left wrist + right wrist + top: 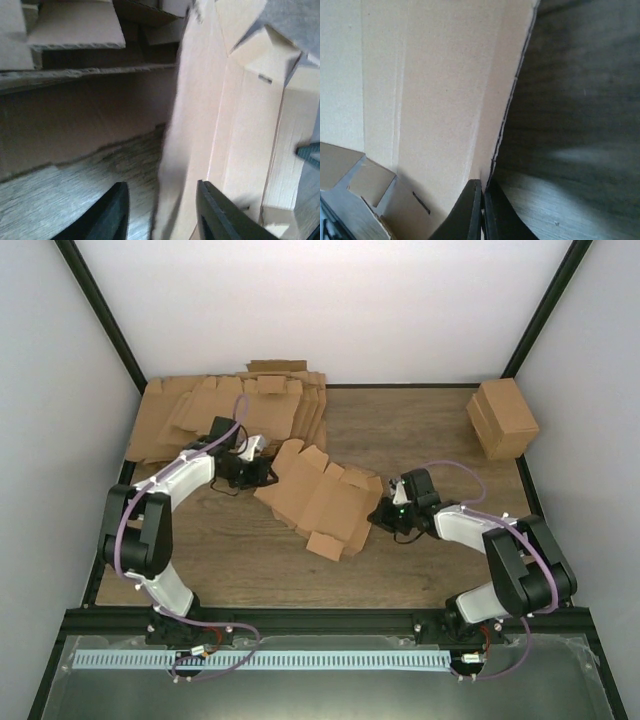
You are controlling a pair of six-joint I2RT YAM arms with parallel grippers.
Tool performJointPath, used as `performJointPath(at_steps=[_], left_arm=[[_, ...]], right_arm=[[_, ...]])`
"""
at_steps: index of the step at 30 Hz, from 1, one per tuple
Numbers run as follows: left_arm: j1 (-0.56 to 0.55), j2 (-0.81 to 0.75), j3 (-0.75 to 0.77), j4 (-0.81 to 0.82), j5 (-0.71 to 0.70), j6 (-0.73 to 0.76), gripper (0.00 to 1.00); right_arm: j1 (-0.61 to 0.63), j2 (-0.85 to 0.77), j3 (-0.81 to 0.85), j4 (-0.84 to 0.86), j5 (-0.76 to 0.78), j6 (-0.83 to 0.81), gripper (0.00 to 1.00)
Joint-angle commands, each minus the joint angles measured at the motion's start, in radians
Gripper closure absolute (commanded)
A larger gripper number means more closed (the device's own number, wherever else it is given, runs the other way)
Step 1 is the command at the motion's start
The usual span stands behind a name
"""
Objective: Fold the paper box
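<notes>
Two grippers are meeting opposite edges of the paper box (pixel 320 498), which is lying unfolded at the centre of the table (pixel 420 430) — the left gripper (pixel 161 186) is straddling its left edge, jaws apart; the right gripper (pixel 482 187) is pinching its right edge, jaws together.

I'm seeing the paper box (pixel 320 498) lying unfolded as a plain brown die-cut sheet. Its flaps and tabs are spreading outward, and it is slanting diagonally across the middle of the table (pixel 420 430), its right-hand edge sitting pinched in my right tool (pixel 483 184).
</notes>
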Motion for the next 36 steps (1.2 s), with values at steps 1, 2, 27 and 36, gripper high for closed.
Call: performJointPath(at_steps=[1, 2, 27, 36], left_arm=[[-0.002, -0.071, -0.039, -0.006, 0.025, 0.015, 0.55], [-0.003, -0.091, -0.051, -0.014, 0.022, 0.016, 0.50], [-0.121, -0.536, -0.083, 0.098, 0.072, 0.339, 0.17], [-0.245, -0.450, -0.082, 0.046, 0.036, 0.630, 0.20]], right_arm=[[-0.005, -0.026, 0.083, -0.106, 0.080, -0.105, 0.99], [-0.006, -0.034, 0.098, -0.128, 0.077, -0.134, 0.99], [0.330, -0.055, 0.555, -0.830, 0.179, -0.414, 0.99], [0.373, -0.039, 0.635, -0.876, 0.216, -0.454, 0.99]])
